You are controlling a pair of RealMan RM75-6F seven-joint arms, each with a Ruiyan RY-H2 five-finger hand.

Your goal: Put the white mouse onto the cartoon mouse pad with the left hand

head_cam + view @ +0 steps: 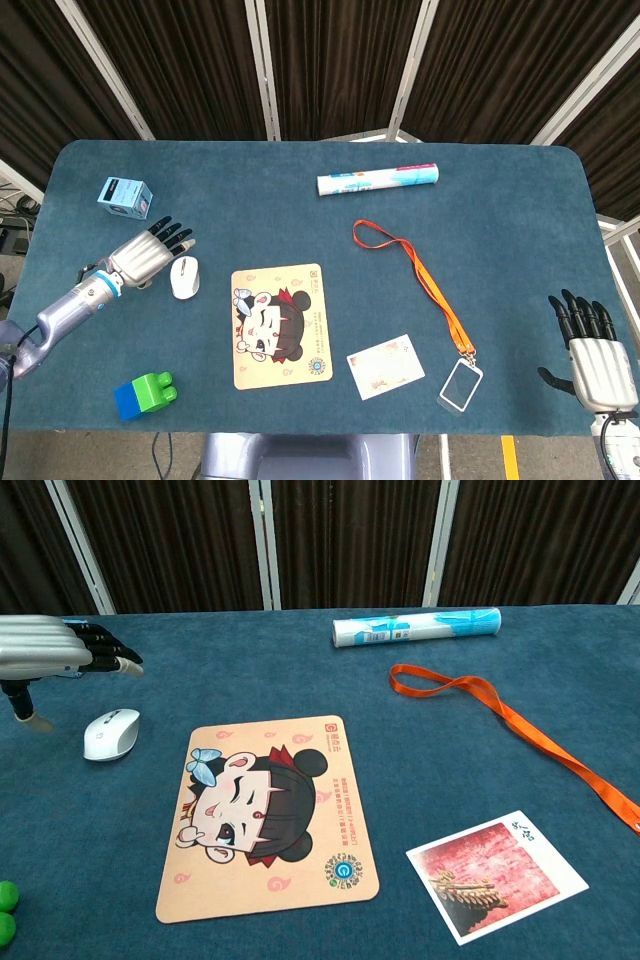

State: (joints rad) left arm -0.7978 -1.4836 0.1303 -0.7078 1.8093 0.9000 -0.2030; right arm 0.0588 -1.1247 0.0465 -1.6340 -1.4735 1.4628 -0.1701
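The white mouse [184, 277] [111, 733] lies on the blue table cloth just left of the cartoon mouse pad [280, 325] [268, 814], which shows a girl's face. My left hand [148, 253] [60, 652] hovers open just left of and above the mouse, fingers stretched out flat, not touching it. My right hand [592, 350] hovers open at the table's near right corner, far from both; only the head view shows it.
A light blue box [125, 196] sits behind the left hand. Green and blue blocks [145, 394] lie near the front left edge. A printed tube [378, 180], an orange lanyard [425, 280] with a badge holder [460, 384], and a photo card [385, 366] lie to the right.
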